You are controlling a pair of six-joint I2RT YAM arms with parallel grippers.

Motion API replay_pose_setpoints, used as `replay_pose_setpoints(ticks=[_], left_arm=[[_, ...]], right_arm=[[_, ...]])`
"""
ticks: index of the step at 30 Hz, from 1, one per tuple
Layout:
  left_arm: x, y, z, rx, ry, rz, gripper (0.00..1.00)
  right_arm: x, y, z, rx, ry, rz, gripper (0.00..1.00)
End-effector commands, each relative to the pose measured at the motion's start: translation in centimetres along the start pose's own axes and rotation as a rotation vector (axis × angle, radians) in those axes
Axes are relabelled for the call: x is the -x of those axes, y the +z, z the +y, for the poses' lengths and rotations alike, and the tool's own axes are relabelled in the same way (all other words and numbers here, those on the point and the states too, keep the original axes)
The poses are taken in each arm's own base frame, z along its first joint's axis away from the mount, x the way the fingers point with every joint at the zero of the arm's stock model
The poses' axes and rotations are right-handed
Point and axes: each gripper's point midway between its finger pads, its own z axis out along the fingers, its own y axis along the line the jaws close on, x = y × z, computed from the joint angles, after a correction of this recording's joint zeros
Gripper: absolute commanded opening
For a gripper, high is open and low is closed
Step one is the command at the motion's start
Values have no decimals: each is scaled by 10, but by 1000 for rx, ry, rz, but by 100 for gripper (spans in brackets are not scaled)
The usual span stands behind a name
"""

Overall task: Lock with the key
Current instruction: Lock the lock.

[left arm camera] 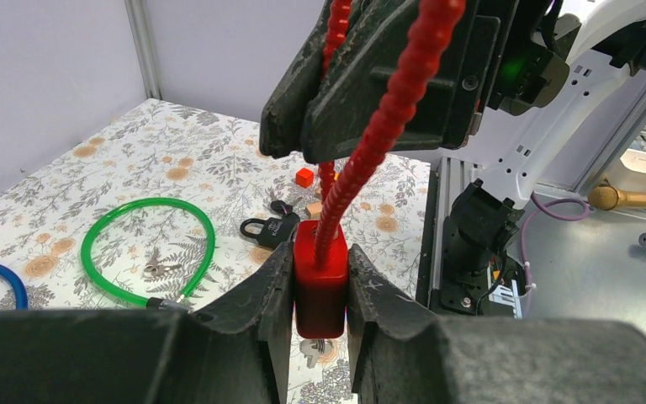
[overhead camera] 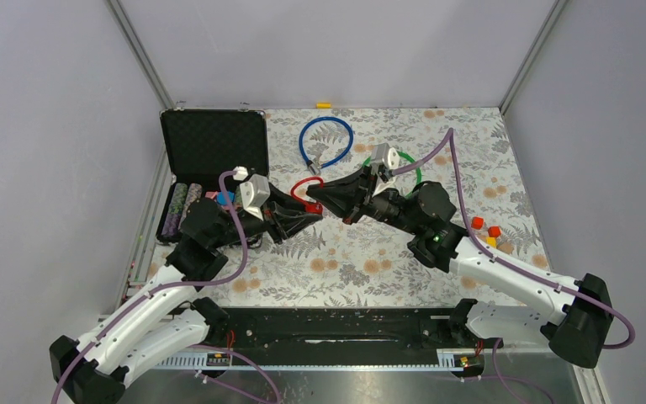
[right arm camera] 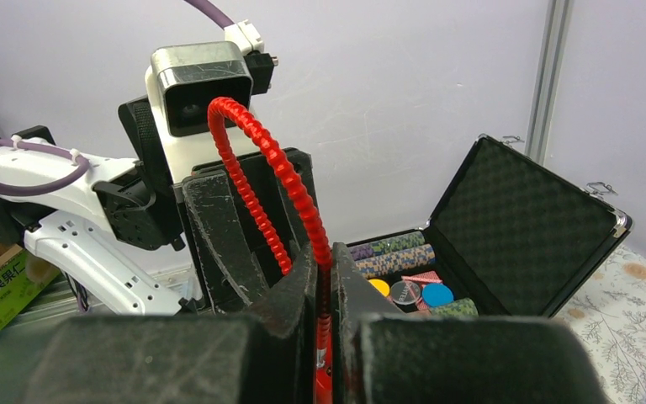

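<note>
Floral-print cloth table (overhead camera: 370, 261), both arms reaching to its middle. At the far left corner we note an open black foam-lined case (overhead camera: 214, 139), its lid upright, with rows of striped poker chips (right arm camera: 395, 248) in its base.

Left gripper (left arm camera: 320, 257): jaws clamped on the block-shaped body of the red ribbed cable lock (left arm camera: 320, 286), one finger pressed to each side. The lock is held above the table, between the two grippers, at mid-table.

Right gripper (right arm camera: 324, 257): jaws pinched tight on the lock's ribbed cable, just above the body; the cable arches up out of them and curves back down.

A small metallic piece shows just under the lock body; we cannot tell whether it is the key.

Lying flat on the cloth: blue cable loop (overhead camera: 301, 145) near the far edge, green cable loop (left arm camera: 148, 202) beside it, a small silver key (left arm camera: 160, 269) inside the green loop, a black padlock (left arm camera: 271, 229) just outside it, and a small orange cube (left arm camera: 304, 177) beyond.
</note>
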Motion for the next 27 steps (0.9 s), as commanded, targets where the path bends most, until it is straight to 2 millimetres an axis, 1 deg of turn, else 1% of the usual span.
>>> replay_pose_setpoints(ticks=[1,7,11,13,16,18,22,27], left_arm=[[58,-4,-10,-16,125,-205,0],[63,-6,-15,-36,135,-219,0],[63,-5,-17,-57,134,-213,0],[62,-3,-17,-66,131,-210,0],[65,-3,-9,-22,117,-220,0],[67,-3,-1,29,100,-228,0],[78,-7,19,157,73,-257,0],[80,-7,21,163,78,-251,0]], right_arm=[[-30,-3,7,17,30,92,0],[-31,-5,-1,-35,23,91,0],[-30,-3,-1,-35,23,93,0],[-32,-2,-1,-37,16,104,0],[-37,-4,4,-15,4,120,0],[-41,-6,8,10,-14,138,0],[-58,-15,18,86,-57,210,0],[-77,-20,19,103,-61,310,0]])
